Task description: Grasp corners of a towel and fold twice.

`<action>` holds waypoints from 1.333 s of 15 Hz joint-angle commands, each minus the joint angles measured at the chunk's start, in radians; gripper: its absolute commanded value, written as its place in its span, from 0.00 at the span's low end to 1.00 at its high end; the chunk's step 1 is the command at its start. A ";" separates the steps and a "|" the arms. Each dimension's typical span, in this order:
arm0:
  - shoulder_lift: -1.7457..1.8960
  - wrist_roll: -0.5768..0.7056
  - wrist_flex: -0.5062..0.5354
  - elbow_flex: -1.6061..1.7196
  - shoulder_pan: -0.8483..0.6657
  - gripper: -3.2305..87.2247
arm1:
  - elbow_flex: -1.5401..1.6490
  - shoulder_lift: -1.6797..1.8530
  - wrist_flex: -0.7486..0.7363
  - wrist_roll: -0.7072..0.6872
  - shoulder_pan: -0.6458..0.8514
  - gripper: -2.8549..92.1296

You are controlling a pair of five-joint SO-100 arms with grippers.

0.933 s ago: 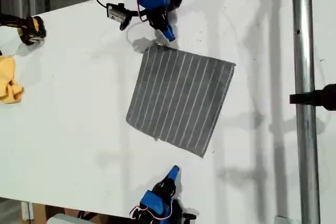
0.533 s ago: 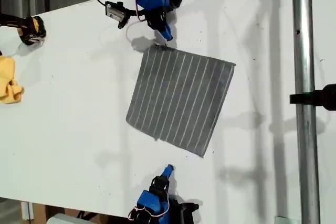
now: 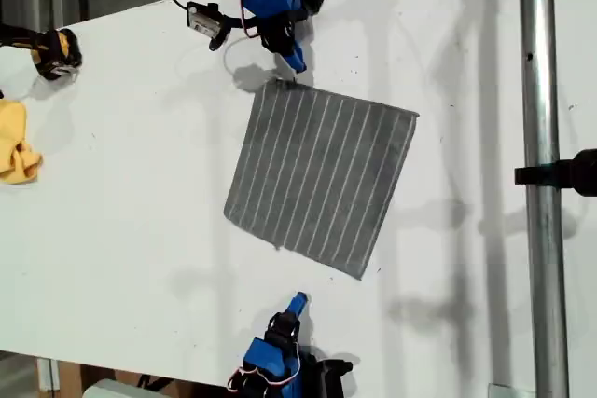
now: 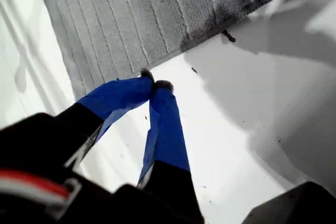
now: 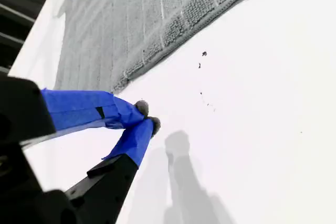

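Observation:
The towel (image 3: 322,179) lies flat and unfolded on the white table (image 3: 121,230), dark grey with thin white stripes. All its corners lie on the table, such as the upper one (image 3: 270,85) and the lower one (image 3: 360,278). My first gripper (image 3: 298,64) is at the exterior view's top, shut and empty. In the first wrist view its tips (image 4: 156,83) sit right at the towel's (image 4: 131,19) edge. My second gripper (image 3: 298,301) is at the exterior view's bottom, shut and empty. Its tips (image 5: 148,116) stand a short gap off the towel (image 5: 121,24).
A small yellow cloth (image 3: 17,151) and a yellow-and-black tool (image 3: 51,51) lie at the exterior view's left edge. A vertical metal pole (image 3: 536,230) with a black clamp (image 3: 569,172) runs down the exterior view's right side. Bare white table surrounds the towel.
The second gripper drew back a little and shifted toward the exterior view's left about a second ago, then held still. The first arm shifted slightly. The towel has not moved.

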 commanded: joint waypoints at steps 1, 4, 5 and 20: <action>0.003 -0.003 -0.005 0.005 -0.009 0.03 | -0.026 0.003 0.006 -0.009 0.008 0.03; 0.003 -0.023 -0.003 0.005 -0.002 0.03 | -0.086 0.002 0.006 -0.009 -0.020 0.03; 0.003 -0.034 -0.003 0.005 -0.002 0.03 | -0.166 -0.041 0.005 -0.005 -0.035 0.03; 0.003 -0.049 -0.002 0.005 0.026 0.03 | -1.489 -1.787 -0.236 -0.012 -0.581 0.05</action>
